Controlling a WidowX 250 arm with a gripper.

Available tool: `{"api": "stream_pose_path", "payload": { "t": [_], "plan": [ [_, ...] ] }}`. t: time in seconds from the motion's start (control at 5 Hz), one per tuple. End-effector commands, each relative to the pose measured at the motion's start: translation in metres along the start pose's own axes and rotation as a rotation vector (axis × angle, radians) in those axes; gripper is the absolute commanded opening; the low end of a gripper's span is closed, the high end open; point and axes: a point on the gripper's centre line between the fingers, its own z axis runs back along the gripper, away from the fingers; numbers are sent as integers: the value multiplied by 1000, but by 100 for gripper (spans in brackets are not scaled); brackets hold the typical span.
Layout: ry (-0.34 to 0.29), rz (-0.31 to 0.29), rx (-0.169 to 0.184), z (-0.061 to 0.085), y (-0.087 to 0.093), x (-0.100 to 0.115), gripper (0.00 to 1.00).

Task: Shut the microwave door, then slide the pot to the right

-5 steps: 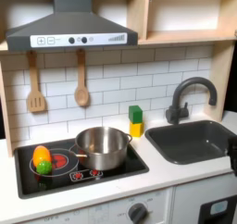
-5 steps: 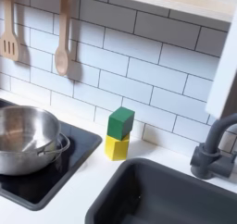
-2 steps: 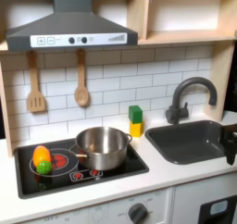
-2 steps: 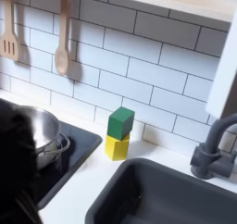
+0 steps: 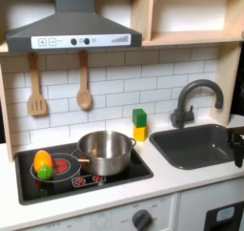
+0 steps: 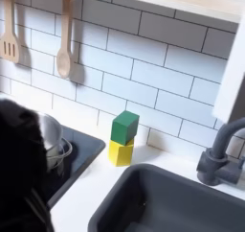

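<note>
The shiny steel pot (image 5: 105,151) sits on the right burner of the black stovetop (image 5: 133,170), its short handle toward the first exterior view's left. In the second exterior view a dark, blurred part of my arm (image 6: 19,174) covers most of the pot (image 6: 54,138). A dark piece of my gripper (image 5: 237,146) shows at the first exterior view's right edge, over the sink's right end; its fingers are not clear. A slanted white panel (image 6: 233,78) at the second exterior view's right edge looks like the microwave door, angled out from the wall.
A green block on a yellow block (image 5: 140,125) stands by the tiled wall between stove and sink (image 5: 195,145). A dark faucet (image 5: 193,99) rises behind the sink. An orange and green toy (image 5: 43,164) lies on the left burner. A wooden spatula (image 5: 36,87) and spoon (image 5: 84,82) hang on the wall.
The dark arm has swept further into the second exterior view's left, hiding more of the pot. At the first exterior view's right edge the gripper has moved slightly. The pot has not moved.
</note>
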Motion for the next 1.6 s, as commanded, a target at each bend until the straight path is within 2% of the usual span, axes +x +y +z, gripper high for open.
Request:
{"api": "stream_pose_path", "payload": {
  "t": [0.0, 0.2, 0.6, 1.0, 1.4],
  "plan": [
    [15, -66, 20, -1, -10, 2, 100],
    [38, -91, 33, -4, -14, 3, 100],
    [36, -125, 36, -7, -31, 14, 100],
    [28, -128, 35, -7, -40, 35, 100],
    [32, -108, 37, -7, -38, 45, 100]
  ]
}}
